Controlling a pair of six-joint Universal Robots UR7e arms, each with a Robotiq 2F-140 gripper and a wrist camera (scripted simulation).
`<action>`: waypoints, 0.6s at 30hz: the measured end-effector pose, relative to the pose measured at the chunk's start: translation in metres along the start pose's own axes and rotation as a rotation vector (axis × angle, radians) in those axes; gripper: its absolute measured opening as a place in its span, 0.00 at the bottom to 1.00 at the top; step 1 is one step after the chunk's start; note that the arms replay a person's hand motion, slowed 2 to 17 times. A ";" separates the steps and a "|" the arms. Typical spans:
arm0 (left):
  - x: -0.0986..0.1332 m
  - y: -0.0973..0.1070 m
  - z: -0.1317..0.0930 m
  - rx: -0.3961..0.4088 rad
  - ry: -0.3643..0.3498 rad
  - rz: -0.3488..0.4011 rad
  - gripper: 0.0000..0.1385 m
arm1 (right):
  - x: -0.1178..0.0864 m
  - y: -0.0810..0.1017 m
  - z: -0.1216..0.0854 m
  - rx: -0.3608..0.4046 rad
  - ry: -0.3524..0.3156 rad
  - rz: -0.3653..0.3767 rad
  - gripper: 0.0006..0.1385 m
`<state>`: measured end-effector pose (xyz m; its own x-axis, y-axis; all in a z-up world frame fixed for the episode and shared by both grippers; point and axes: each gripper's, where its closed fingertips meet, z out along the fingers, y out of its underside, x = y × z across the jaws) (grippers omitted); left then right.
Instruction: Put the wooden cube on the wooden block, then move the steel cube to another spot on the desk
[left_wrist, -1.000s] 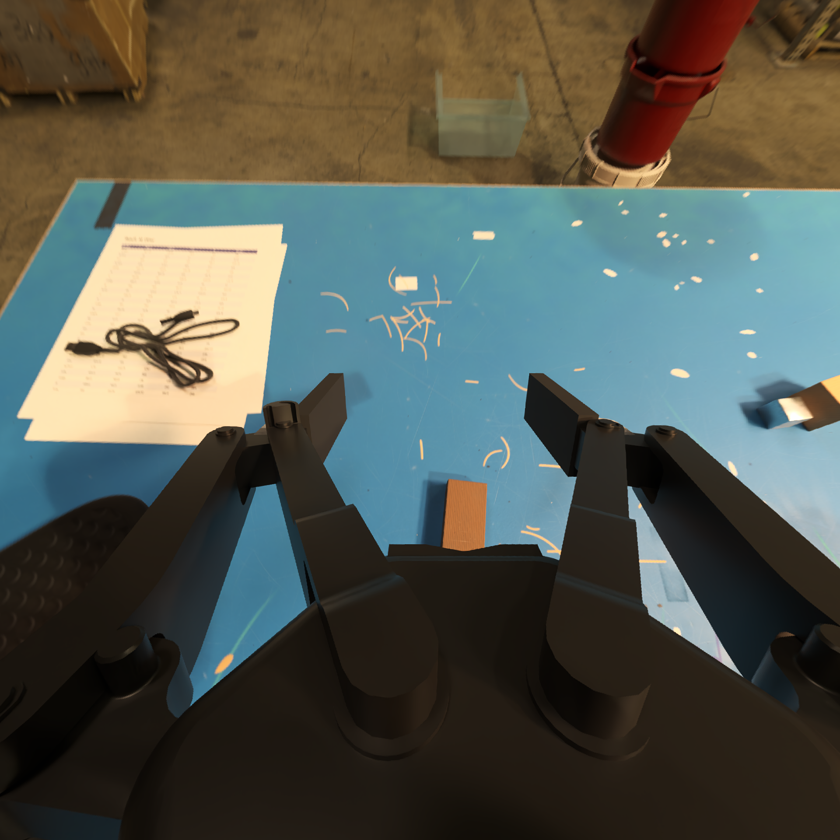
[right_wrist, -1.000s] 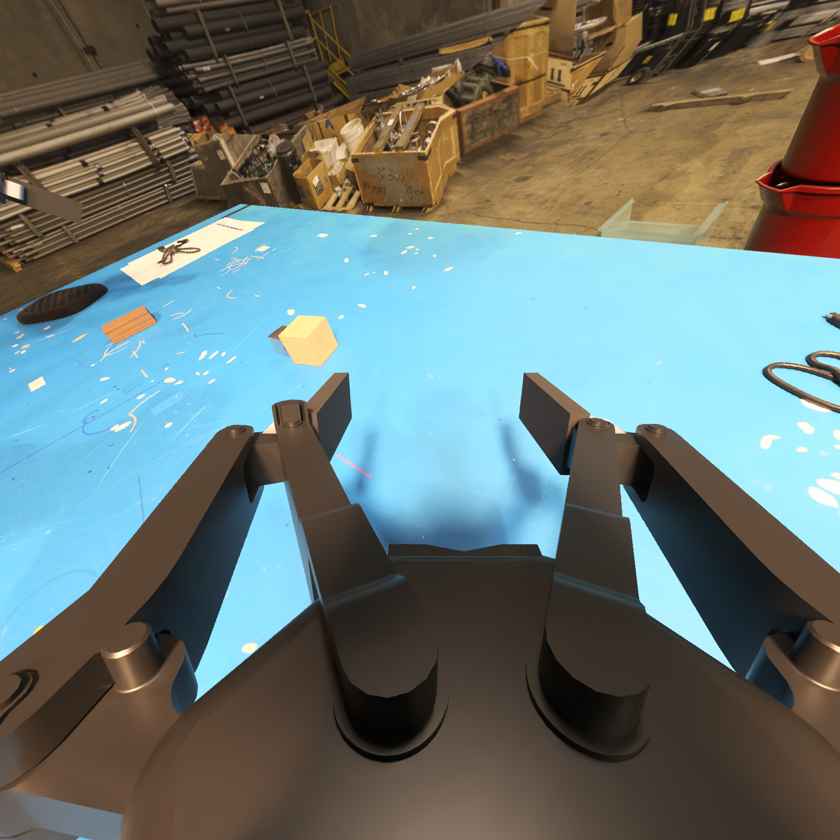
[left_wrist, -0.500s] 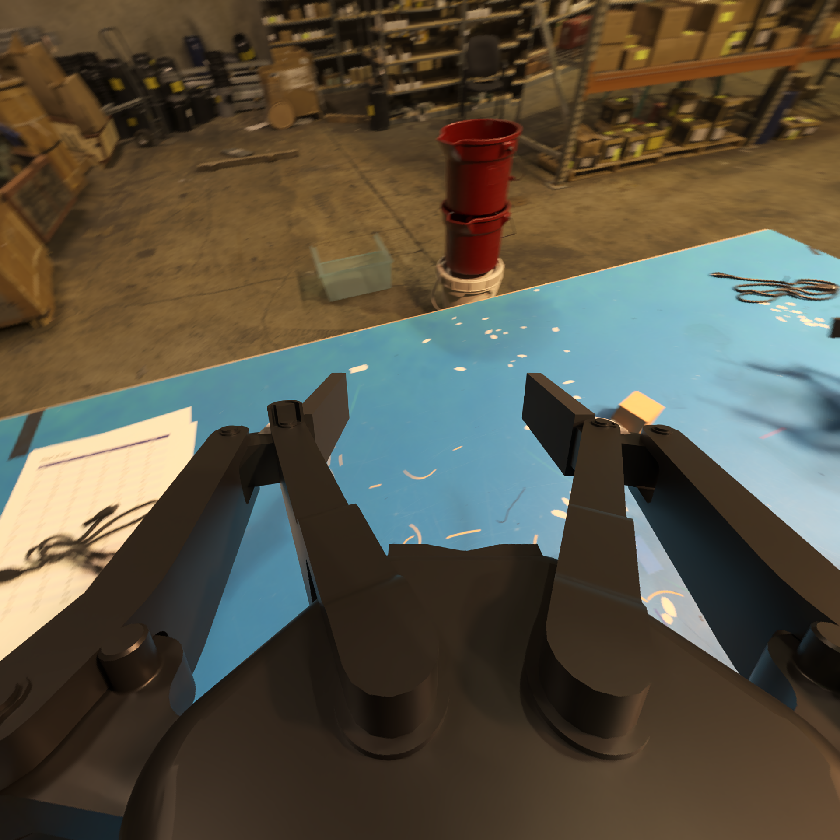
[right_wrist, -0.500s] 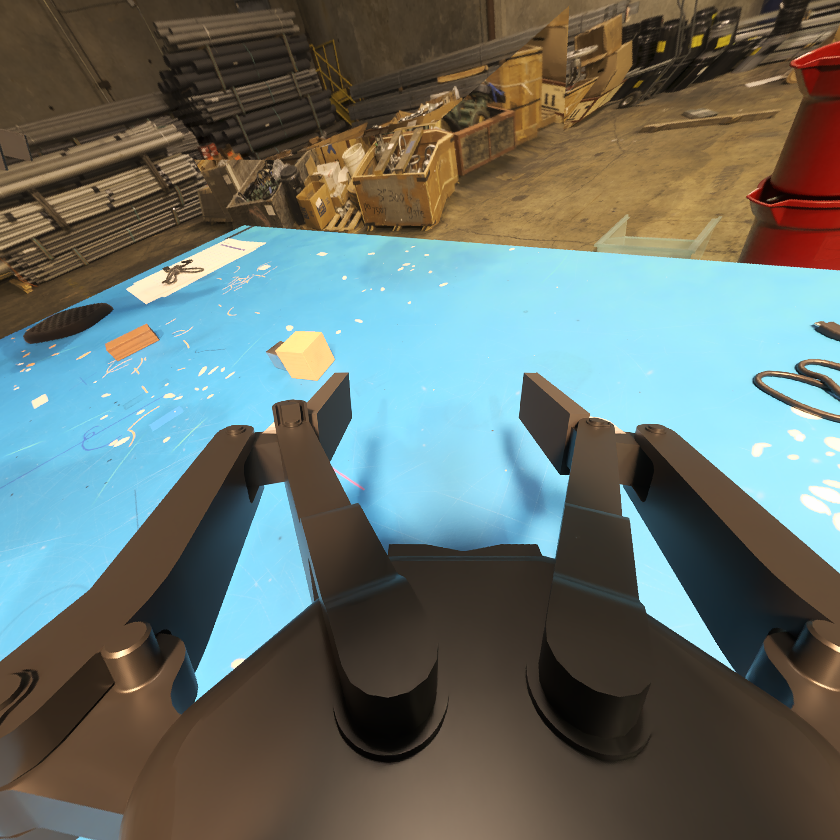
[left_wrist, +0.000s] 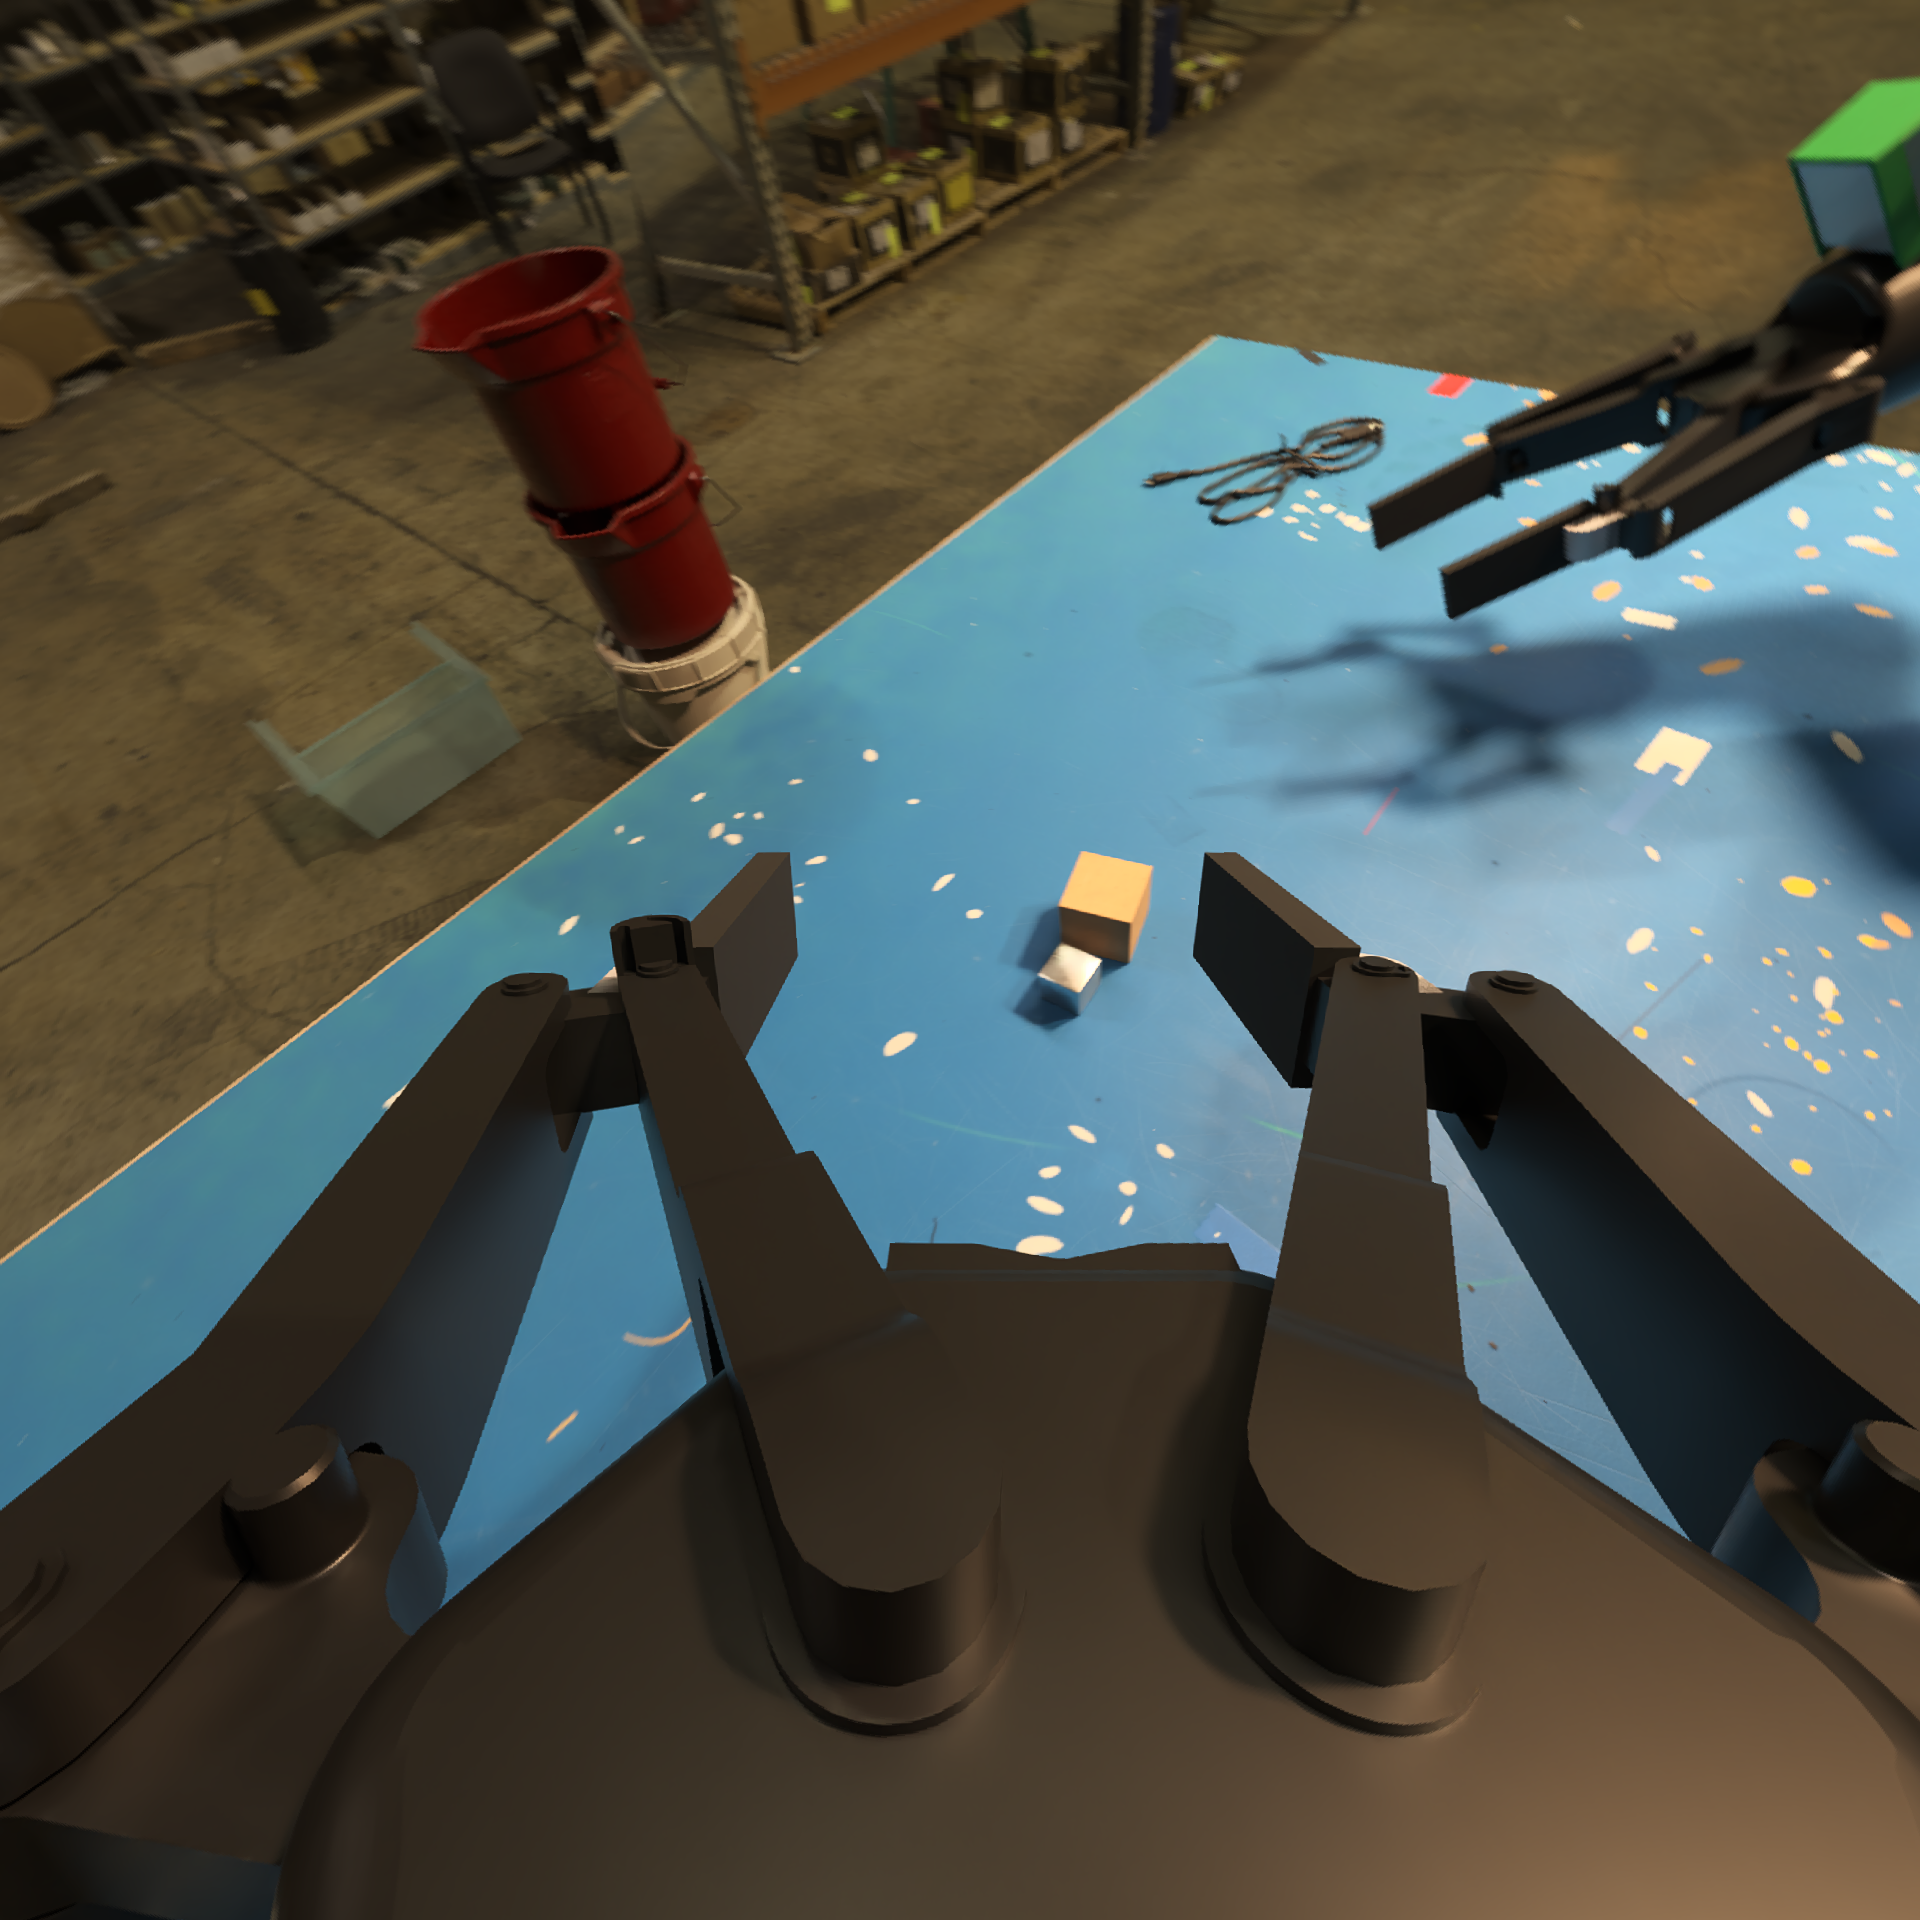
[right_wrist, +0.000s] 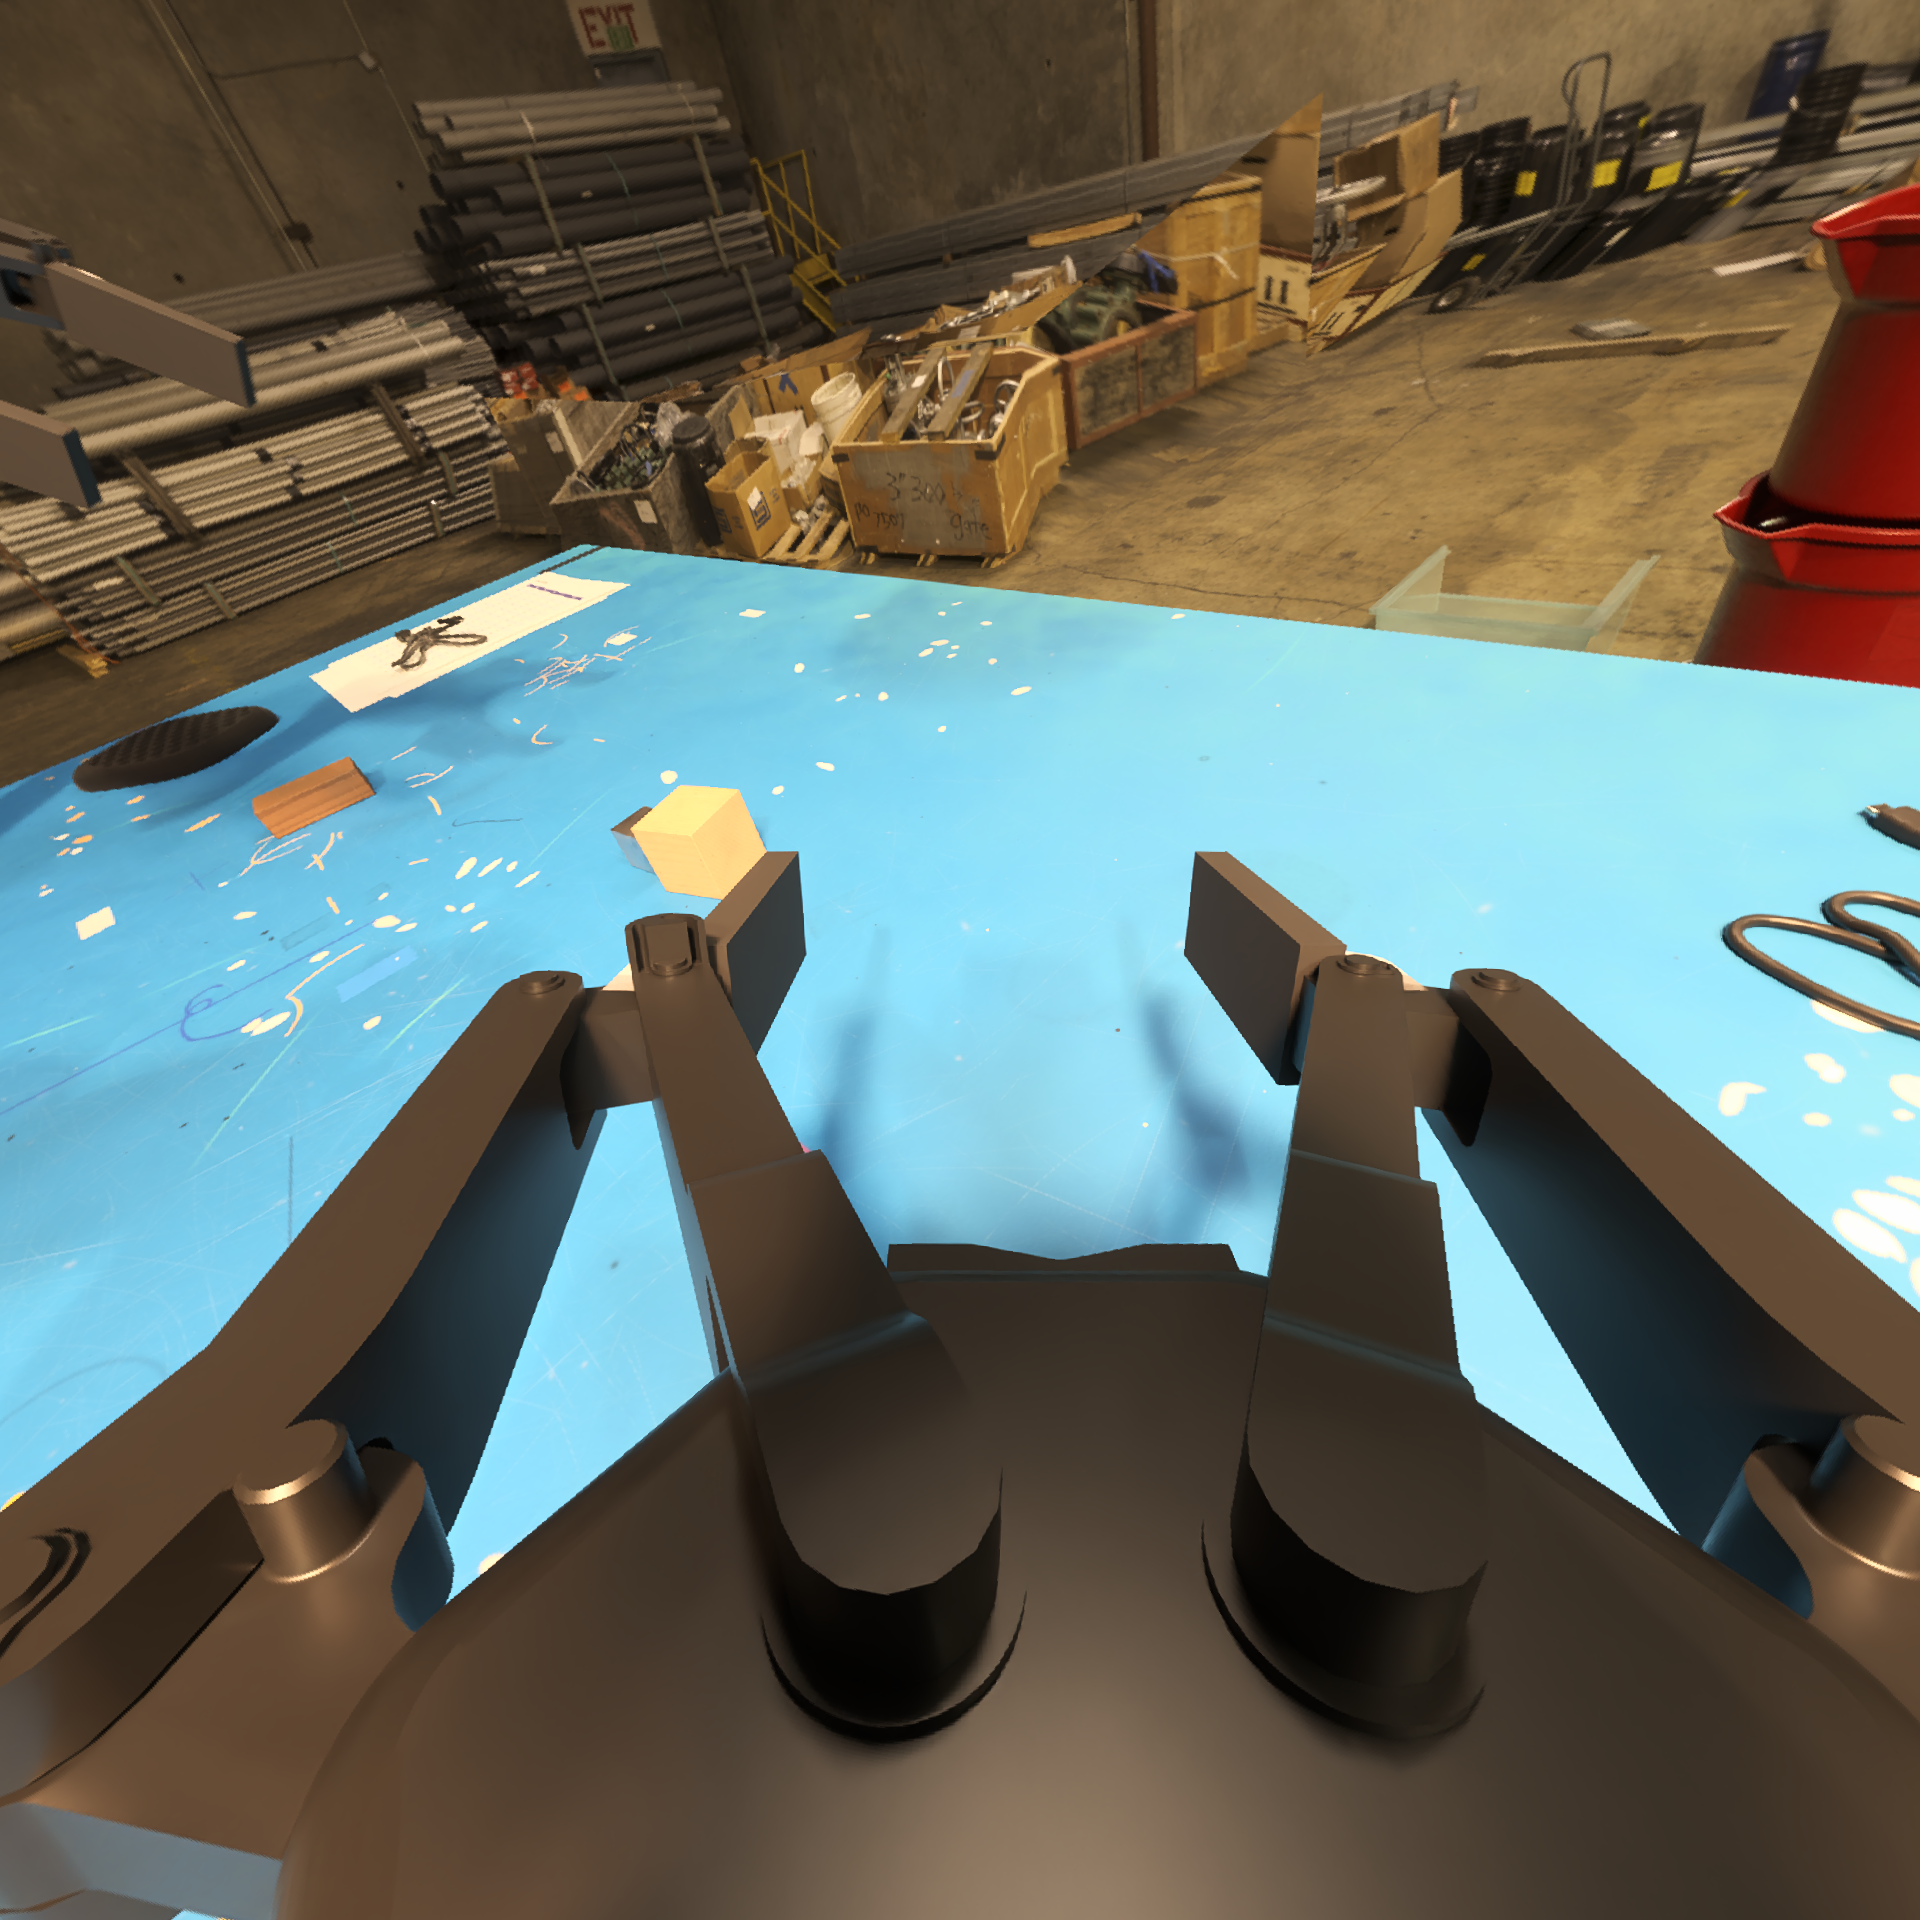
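The pale wooden cube (left_wrist: 1105, 902) sits on the blue desk (left_wrist: 1039, 644), touching the small steel cube (left_wrist: 1070, 982) on its near side. My left gripper (left_wrist: 992, 935) is open and empty, above the desk, with both cubes seen between its fingers farther ahead. In the right wrist view the wooden cube (right_wrist: 698, 836) lies just beyond my left fingertip, the steel cube (right_wrist: 627, 836) peeking out behind it. The flat brown wooden block (right_wrist: 312, 795) lies farther left. My right gripper (right_wrist: 992, 935) is open and empty; it also shows in the left wrist view (left_wrist: 1455, 551).
A black cable (left_wrist: 1273, 468) lies near the desk's far corner, and shows at the right (right_wrist: 1829, 961). A paper sheet with a cable (right_wrist: 457, 644) and a black oval pad (right_wrist: 171, 743) are far left. Red buckets (left_wrist: 592, 457) and a clear bin (left_wrist: 390, 727) stand on the floor.
My left gripper has swung right, from over the wooden block and paper to facing the two cubes. My right gripper has shifted slightly, the cubes now closer to its left finger.
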<state>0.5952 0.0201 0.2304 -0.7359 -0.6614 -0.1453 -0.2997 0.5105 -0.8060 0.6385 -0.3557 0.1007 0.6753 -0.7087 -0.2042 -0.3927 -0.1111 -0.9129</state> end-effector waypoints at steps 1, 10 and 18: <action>0.007 -0.001 0.009 -0.008 0.021 0.019 0.73 | 0.000 -0.001 0.001 0.001 -0.002 -0.006 0.70; 0.053 0.008 0.088 -0.094 0.177 0.155 0.70 | -0.001 -0.003 0.005 0.001 -0.025 -0.066 0.71; 0.072 0.026 0.143 -0.153 0.300 0.190 0.68 | -0.007 -0.002 0.006 0.037 -0.059 -0.129 0.71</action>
<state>0.6214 -0.0924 0.1175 -0.9252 -0.3685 -0.0906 -0.2118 0.6995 -0.6826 0.6384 -0.3462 0.1019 0.7546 -0.6480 -0.1033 -0.2774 -0.1725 -0.9451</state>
